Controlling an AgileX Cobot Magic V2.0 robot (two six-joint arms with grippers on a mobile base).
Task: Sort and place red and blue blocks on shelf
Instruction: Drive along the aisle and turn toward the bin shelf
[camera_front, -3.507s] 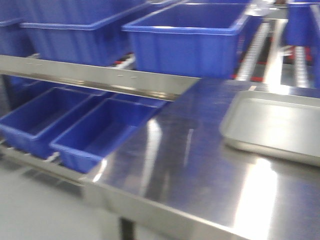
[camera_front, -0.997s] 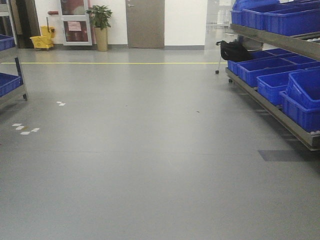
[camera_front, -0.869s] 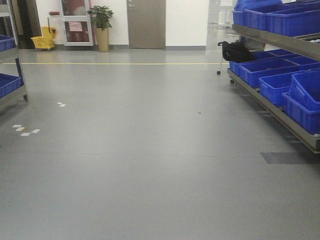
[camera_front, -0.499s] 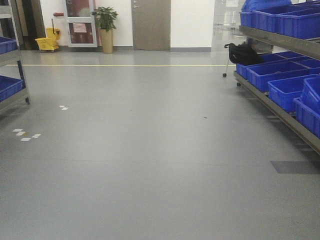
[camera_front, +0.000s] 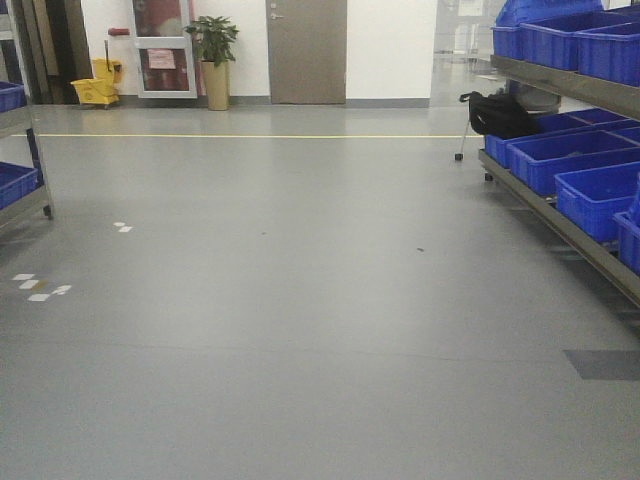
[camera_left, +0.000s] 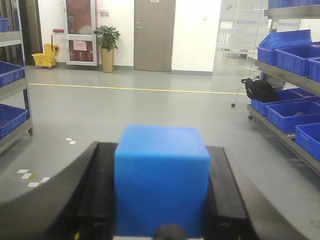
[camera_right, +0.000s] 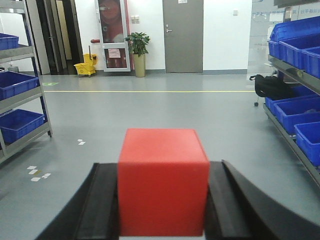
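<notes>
While both arms point down the open floor (camera_front: 300, 330), each pair of fingers is closed snug on a cube. The left fingers (camera_left: 102, 200) clamp the blue block (camera_left: 161, 180) between them, and the right fingers (camera_right: 102, 210) clamp the red block (camera_right: 162, 180). Each cube sits square, with its flat sides against the black inner faces. Neither block touches anything else. Straight out beyond the tips there is only bare floor, and no shelf is within reach. The long shelf (camera_front: 548, 212) loaded with blue bins (camera_front: 600, 195) runs away off to the right of both pairs, so I'd judge the right arm the nearer to it. A second shelf (camera_right: 30, 137) stands well off to the left. The base would have to close in before either block can go down, I'd say.
</notes>
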